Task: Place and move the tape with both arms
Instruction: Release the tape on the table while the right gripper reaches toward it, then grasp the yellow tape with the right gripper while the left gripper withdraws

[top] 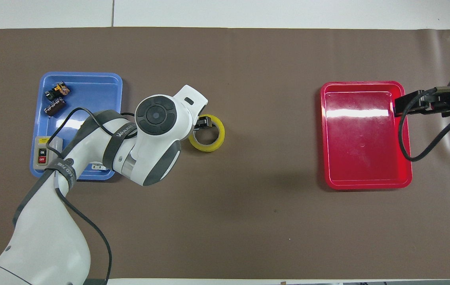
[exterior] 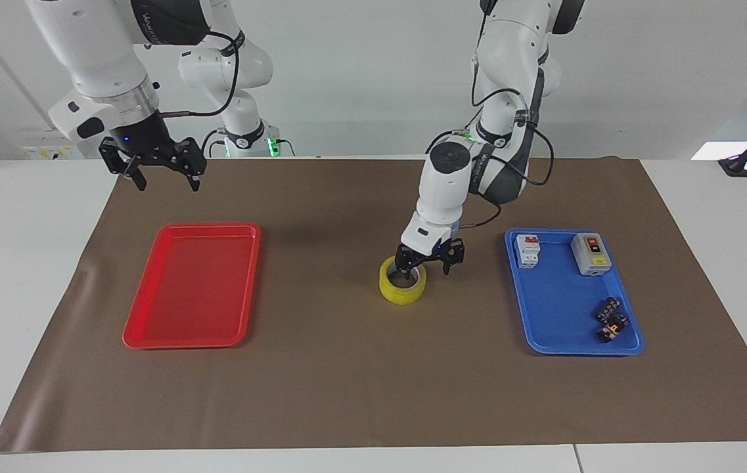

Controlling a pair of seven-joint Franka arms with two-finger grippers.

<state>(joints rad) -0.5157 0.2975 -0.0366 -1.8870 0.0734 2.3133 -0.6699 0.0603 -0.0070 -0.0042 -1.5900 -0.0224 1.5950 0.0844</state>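
**Clerk:** Position of the tape [exterior: 403,284] [top: 208,132]?

**Inspector:** Found lying flat, hole upward, on the brown mat [exterior: 347,387] [top: 248,59]. Located between the red tray [exterior: 192,289] [top: 365,142] and the blue tray [exterior: 560,315] [top: 90,91], nearer the blue one. Held by nothing.

**Clerk:** And the left gripper [exterior: 429,261] [top: 202,123]?

**Inspector:** Observed low over the roll's rim, on the side toward the blue tray. Jaws spread wide and empty. Noted one finger over the hole and the other outside the rim. Could not settle whether either fingertip touched the roll. Largely hidden under the arm's own wrist in the overhead view.

**Clerk:** The right gripper [exterior: 161,179] [top: 401,107]?

**Inspector:** Seen raised well clear of the table and waiting, jaws wide apart, nothing between them. Placed, from above, over the red tray's edge toward the right arm's end of the table.

**Clerk:** Contents of the trays?

**Inspector:** Recorded nothing lying in the red tray. In the blue tray, logged a white-and-red switch block [exterior: 527,251] and a grey push-button box [exterior: 590,253] [top: 44,152] side by side at the end nearer the robots. Also logged two small dark parts [exterior: 611,318] [top: 54,101] at the end farther from them. All well apart from the tape.
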